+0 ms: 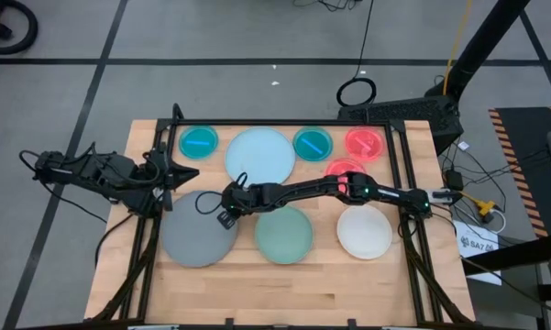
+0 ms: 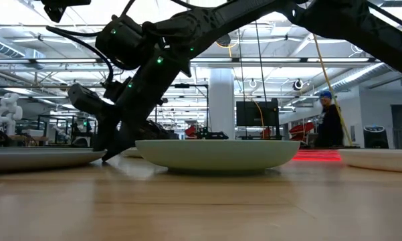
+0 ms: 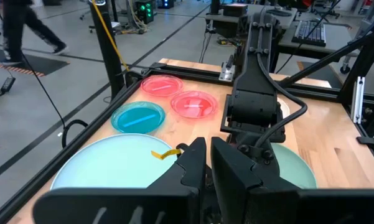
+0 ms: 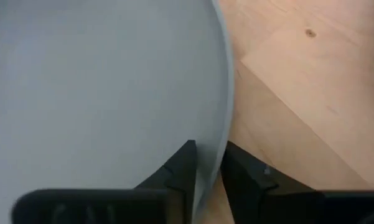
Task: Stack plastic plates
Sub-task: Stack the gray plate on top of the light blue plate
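No stack yet: plates lie apart on worktop (image 1: 284, 284). Right tool (image 4: 206, 163) pinches grey plate (image 1: 199, 229) rim; left tool (image 1: 170, 174) clenched, empty.

Plates on tabletop (image 1: 293, 280), two rows.
Back: four plates (image 1: 258, 155), fifth just before them; front: three, right tool (image 1: 216, 209) at leftmost's (image 1: 198, 231) rim.

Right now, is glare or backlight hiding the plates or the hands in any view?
High view: even light, no glare on the grey plate, and the right hand at its rim is plain to see. The left hand waits near the table's left edge. Low view: bright ceiling lights leave the arms as dark silhouettes, but the mint green plate reads fine. Right wrist view: grey plate evenly lit.
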Controlling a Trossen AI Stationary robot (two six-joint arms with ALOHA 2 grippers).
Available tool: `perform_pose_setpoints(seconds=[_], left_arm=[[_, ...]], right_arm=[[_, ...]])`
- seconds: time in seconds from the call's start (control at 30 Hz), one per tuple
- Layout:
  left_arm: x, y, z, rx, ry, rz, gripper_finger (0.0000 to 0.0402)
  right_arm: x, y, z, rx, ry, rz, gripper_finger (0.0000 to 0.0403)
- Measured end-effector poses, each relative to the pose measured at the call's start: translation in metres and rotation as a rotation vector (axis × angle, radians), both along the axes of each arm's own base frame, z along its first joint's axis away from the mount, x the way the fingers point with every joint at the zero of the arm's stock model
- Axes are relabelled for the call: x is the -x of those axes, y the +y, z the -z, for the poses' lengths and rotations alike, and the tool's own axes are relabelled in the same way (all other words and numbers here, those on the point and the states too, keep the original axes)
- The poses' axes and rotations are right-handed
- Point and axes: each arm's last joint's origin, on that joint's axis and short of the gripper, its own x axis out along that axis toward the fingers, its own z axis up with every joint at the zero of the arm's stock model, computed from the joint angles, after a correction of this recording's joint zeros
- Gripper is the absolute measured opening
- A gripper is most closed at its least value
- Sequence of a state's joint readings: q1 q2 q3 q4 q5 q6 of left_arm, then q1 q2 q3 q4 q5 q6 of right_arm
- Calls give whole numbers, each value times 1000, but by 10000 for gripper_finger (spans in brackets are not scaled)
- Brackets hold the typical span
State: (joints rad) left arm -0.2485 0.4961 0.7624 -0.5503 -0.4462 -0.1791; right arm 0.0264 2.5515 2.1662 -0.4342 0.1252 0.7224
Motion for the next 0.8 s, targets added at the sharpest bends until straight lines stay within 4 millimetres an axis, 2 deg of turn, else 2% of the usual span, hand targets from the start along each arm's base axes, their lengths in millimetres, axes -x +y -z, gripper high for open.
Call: perform_pose_setpoints(seconds=[0.2, 0.5, 0.6, 0.8], left_arm=[[0, 0, 0, 0, 0, 0, 30], [0, 0, 0, 1, -1, -1, 30], [0, 0, -1, 4, -7, -1, 30], [-1, 0, -5, -1, -51, 3, 30]], right_arm=[[-2, 0, -2, -12, -31, -7, 14], [-5, -4, -5, -58, -63, -45, 9], [-4, -12, -15, -97, -77, -83, 9], [4, -41, -49, -134, -105, -172, 9]])
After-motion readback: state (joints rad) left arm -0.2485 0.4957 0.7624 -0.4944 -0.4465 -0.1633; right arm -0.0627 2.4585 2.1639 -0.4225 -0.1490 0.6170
